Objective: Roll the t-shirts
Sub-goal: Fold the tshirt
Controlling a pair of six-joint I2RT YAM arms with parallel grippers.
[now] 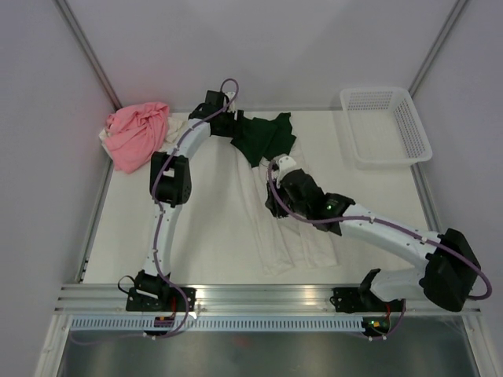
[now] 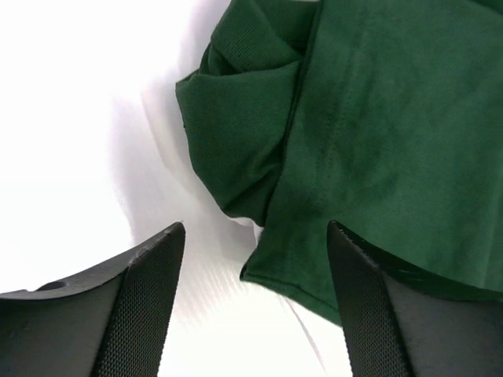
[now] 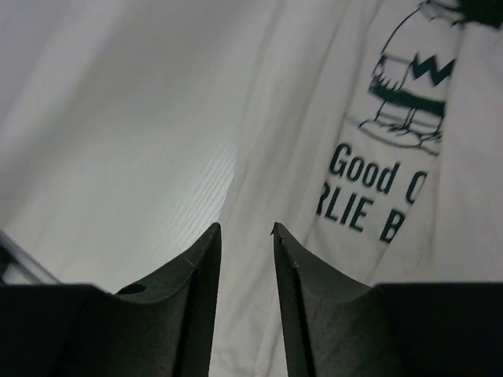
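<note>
Basket [image 1: 415, 129] far right; left pincer [image 2: 255, 228] spread by green sleeve [image 2: 377, 141], right pincer [image 3: 245, 228] slightly parted over cream tee [image 3: 302, 102].

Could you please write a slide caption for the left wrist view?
Open left tool poised over the edge of the folded dark green sleeve.

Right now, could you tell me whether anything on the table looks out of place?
The dark green sleeves lie folded across the far end of the partly folded cream printed t-shirt. The pink t-shirt sits heaped in the far-left corner.
</note>
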